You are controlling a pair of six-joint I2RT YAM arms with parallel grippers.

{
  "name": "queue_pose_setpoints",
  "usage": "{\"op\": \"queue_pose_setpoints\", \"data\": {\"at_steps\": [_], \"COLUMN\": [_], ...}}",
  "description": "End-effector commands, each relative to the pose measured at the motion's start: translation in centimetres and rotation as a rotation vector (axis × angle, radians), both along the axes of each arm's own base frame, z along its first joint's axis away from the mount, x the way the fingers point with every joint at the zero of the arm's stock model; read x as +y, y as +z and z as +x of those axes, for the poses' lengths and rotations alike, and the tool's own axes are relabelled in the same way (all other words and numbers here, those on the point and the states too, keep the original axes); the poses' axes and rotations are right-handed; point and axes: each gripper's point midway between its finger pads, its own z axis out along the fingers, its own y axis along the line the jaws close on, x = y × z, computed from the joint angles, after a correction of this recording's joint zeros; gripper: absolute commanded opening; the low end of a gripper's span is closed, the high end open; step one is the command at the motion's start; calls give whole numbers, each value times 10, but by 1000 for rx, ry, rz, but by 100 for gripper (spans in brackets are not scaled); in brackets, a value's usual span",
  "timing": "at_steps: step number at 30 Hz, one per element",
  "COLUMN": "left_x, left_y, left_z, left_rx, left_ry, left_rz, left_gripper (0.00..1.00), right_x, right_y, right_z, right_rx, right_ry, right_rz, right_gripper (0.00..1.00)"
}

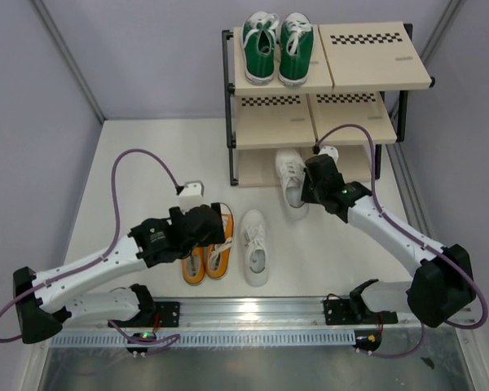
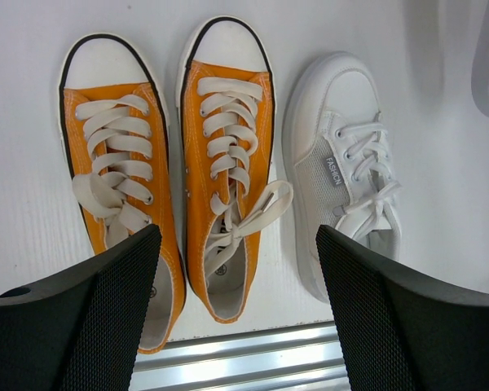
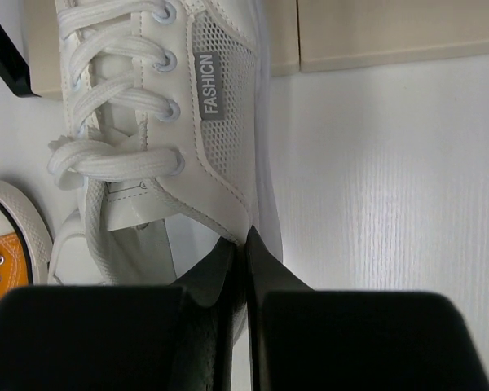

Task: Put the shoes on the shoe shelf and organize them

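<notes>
A: The right gripper point(image 3: 244, 241) was clamped down hard there, fingers pinched shut on the heel wall of a white sneaker point(image 3: 191, 106)!
B: And where did that shoe sit?
A: Its toe poked in at the bottom tier of the shoe shelf point(image 1: 375, 49), and its heel was up in the air above the table point(image 1: 147, 147), laces up.
B: What about the left side?
A: The left gripper point(image 2: 236, 236) hung over the orange pair point(image 2: 224, 138), jaws spread wide, gripping nothing at all. Its two black pads framed the heels from above.
B: And the orange shoes themselves?
A: Side by side on the table, heels close to the metal rail point(image 1: 244, 309), toes pointed toward the shelf, white laces lying loose. Just to their right lay the other white sneaker point(image 1: 254, 247), parallel to them, with a sliver of table between.
B: Anything up on the rack?
A: The green pair point(image 1: 262, 50) stood on the top tier's left board, the two shoes right beside each other.
</notes>
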Motion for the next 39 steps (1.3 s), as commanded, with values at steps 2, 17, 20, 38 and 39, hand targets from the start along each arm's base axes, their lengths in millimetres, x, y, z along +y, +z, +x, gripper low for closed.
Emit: {"op": "queue_pose_setpoints", "data": {"at_steps": [2,17,20,38,39], "left_x": [-3,15,21,33,33], "left_y": [11,13,17,20,20], "left_z": [9,5,4,-3,-3], "left_rx": [-45,-70,-87,-110,-109], "left_ry": [-2,14,28,34,32], "left_rz": [-11,-7,-22,-55,-54], "left_gripper": [81,81,81,81,81], "right_x": [14,10,7,10,9], "right_y": [48,33,25,-1,-1], "right_z": [45,100,108,118,116], "right_rx": [-216,-265,-270,-174,-170], "right_ry": [21,1,-13,6,9], "right_rz": [81,69,67,78,80], "right_gripper": [3,3,3,46,50]}}
